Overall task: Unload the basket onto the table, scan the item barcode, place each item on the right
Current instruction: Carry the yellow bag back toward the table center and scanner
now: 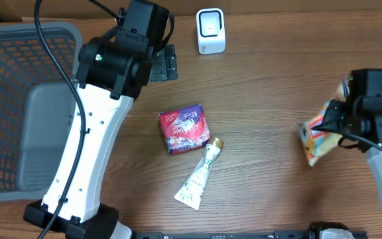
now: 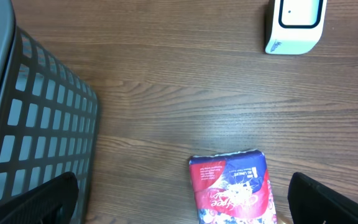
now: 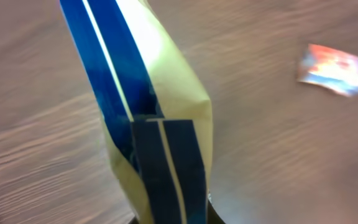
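From overhead, the right end effector (image 1: 329,123) is clamped on a yellow snack bag (image 1: 316,143) at the counter's (image 1: 270,86) right side, well apart from the white scanner (image 1: 211,31). The left end effector (image 1: 163,65) hangs beside that scanner. The left wrist view shows its fingers (image 2: 48,199) spread wide and empty over a red packet (image 2: 232,186). The right wrist view fills with the bag's blue-striped side and no barcode shows, so the carry seems in hand; next, the bag needs laying down on the table beside the tube.

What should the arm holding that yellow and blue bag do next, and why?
Probably set the bag down mid-table, beside the tube, and let go. The right jaws are shut on it, but it sits far from the scanner, so its barcode likely cannot be read there.
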`<state>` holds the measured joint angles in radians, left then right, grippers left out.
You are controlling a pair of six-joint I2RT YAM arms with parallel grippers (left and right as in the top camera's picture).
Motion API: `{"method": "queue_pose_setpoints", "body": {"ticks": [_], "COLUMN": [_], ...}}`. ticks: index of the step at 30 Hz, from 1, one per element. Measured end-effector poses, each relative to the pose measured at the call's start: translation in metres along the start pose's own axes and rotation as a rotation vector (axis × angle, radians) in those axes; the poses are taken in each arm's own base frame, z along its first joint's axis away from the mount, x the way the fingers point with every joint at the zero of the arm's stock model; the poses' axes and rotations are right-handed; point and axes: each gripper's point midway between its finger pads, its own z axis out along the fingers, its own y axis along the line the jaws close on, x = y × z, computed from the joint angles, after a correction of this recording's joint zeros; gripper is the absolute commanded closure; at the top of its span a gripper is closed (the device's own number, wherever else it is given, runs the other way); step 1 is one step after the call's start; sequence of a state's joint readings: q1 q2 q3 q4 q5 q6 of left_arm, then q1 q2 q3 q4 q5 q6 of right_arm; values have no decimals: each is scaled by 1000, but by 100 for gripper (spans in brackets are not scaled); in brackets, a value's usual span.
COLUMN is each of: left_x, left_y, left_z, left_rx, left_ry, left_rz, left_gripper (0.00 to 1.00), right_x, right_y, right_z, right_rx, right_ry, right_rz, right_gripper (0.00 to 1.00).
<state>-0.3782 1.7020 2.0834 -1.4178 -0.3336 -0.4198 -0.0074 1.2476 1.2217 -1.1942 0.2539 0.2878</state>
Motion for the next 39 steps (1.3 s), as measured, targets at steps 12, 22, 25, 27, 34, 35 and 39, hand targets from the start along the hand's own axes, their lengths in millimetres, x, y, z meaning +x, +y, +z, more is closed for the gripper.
{"method": "queue_pose_setpoints", "body": {"ticks": [12, 22, 25, 27, 34, 35, 39], "left_x": [0, 0, 0, 0, 0, 0, 0], "left_y": [0, 0, 0, 0, 0, 0, 0], "left_z": [0, 0, 0, 0, 0, 0, 0], "left_rx": [0, 0, 0, 0, 0, 0, 0], "left_ry": [0, 0, 0, 0, 0, 0, 0], "left_rz": [0, 0, 0, 0, 0, 0, 0], "left_gripper": [0, 0, 0, 0, 0, 0, 0], "right_x": [-2, 36, 62, 79, 138, 144, 164], "right_y": [27, 98, 131, 150, 205, 207, 212], "right_z": [-5, 74, 85, 85, 79, 79, 78], "right_rx": [360, 500, 452, 400, 169, 149, 88], "right_ry": [-201, -137, -133, -131, -47, -22, 74], "right_rz": [-131, -426, -517, -558, -655, -662, -665], "right_gripper": [96, 96, 95, 71, 0, 0, 0]}}
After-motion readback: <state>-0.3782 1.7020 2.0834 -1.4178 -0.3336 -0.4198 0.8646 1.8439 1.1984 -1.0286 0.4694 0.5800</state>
